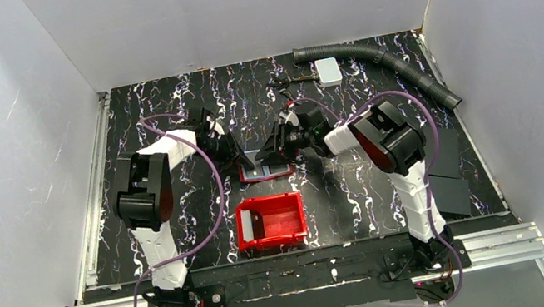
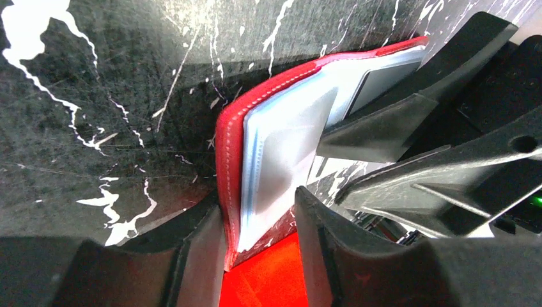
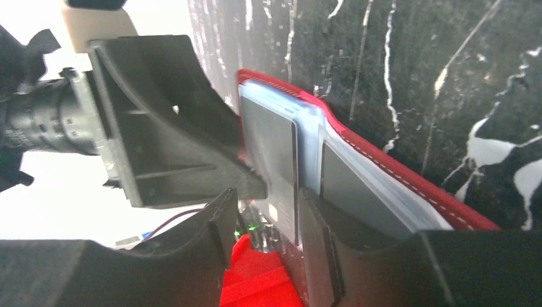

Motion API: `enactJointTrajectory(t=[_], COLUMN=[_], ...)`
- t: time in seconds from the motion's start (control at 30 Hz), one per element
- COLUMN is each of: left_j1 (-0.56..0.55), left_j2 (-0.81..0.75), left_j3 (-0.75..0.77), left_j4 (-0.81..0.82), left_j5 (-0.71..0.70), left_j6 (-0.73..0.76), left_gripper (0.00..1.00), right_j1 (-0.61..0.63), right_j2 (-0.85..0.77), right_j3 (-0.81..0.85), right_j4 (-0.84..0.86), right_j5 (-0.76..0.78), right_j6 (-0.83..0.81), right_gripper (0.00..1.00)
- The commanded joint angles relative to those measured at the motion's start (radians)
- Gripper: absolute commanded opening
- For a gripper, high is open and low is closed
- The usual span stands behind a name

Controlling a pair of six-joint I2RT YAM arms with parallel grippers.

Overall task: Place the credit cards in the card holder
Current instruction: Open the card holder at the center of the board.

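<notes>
**1. Ref. point.** Take the red bin as your landmark. It sits on the table btwn the two arms, near their bases.

**2. Wallet.** You find the wallet just beyond the bin's far wall. It is open, w/ its red cover outward and its clear sleeves showing.

**3. L gripper.** The L gripper is beyond the bin's far-left corner, at the wallet's left edge.
- Its fingers stand apart, w/ the cover edge and the sleeve stack btwn them.
- The cover lies against one finger.
- No gap shows btwn the sleeves and the other finger. You cannot tell whether anything is clamped.

**4. R gripper.** The R gripper is beyond the bin's far-right corner, at the wallet's right side. Its tips are close to those of the L gripper.
- Its fingers stand apart, astride a grey card.
- The card's far end looks tucked into a sleeve.
- A gap shows on one side of the card. You cannot tell whether the fingers press on it.

**5. Second card.** A second card sits in the next sleeve over, on the side toward the red cover edge.

**6. Other items.**
- A white box and a hose lie well beyond the bin, at the table's far edge.
- Black sheets lie to the right of the bin, well apart from it.
</notes>
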Motion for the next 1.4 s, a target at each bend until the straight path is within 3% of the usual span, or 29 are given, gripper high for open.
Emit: enactJointTrajectory(t=[0.0, 0.23, 0.4, 0.83, 1.37], left_j1=[0.003, 0.025, 0.028, 0.027, 0.028], left_j2=[-0.071, -0.06, -0.05, -0.046, -0.043], left_j3=[-0.033, -0.02, -0.01, -0.01, 0.008], left_j4=[0.045, 0.05, 0.074, 0.144, 0.128], left_j5=[0.032, 0.064, 0.088, 0.133, 0.127], left_j6=[-0.014, -0.004, -0.032, -0.094, -0.089], left_gripper=[0.43, 0.46, 0.27, 0.1, 0.08], right_j1=[0.014, 0.008, 0.008, 0.008, 0.022], right_j2=[-0.045, -0.068, -0.096, -0.159, -0.152], right_j3=[0.075, 0.235, 0.278, 0.266, 0.187], right_j4=[-0.221, -0.579, -0.708, -0.769, -0.612], right_j5=[-0.004, 0.103, 0.144, 0.198, 0.08], right_j6=[-0.194, -0.476, -0.573, -0.624, -0.509], right_gripper=[0.5, 0.54, 0.54, 0.53, 0.53])
